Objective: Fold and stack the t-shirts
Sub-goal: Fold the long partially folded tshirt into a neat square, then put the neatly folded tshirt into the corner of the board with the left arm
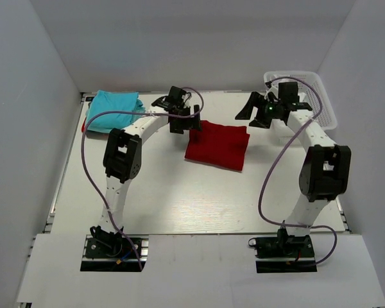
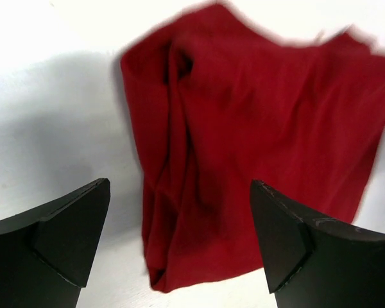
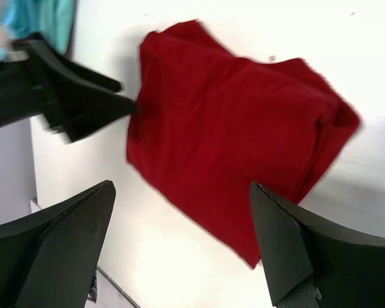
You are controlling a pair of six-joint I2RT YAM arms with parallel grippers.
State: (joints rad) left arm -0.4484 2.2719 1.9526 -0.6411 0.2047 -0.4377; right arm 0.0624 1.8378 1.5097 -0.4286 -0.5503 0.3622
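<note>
The dark red t-shirt (image 1: 218, 145) lies folded into a rough rectangle near the middle of the table; it also shows in the left wrist view (image 2: 244, 141) and the right wrist view (image 3: 231, 128). A turquoise t-shirt lies folded at the back left. My left gripper (image 1: 185, 122) is open and empty, hovering just above the red shirt's left edge (image 2: 179, 250). My right gripper (image 1: 251, 109) is open and empty, raised above the table to the right of the red shirt (image 3: 183, 250).
A white mesh basket (image 1: 321, 86) stands at the back right corner. White walls close the table (image 1: 179, 199) on the left, back and right. The left gripper's fingers (image 3: 77, 109) show in the right wrist view.
</note>
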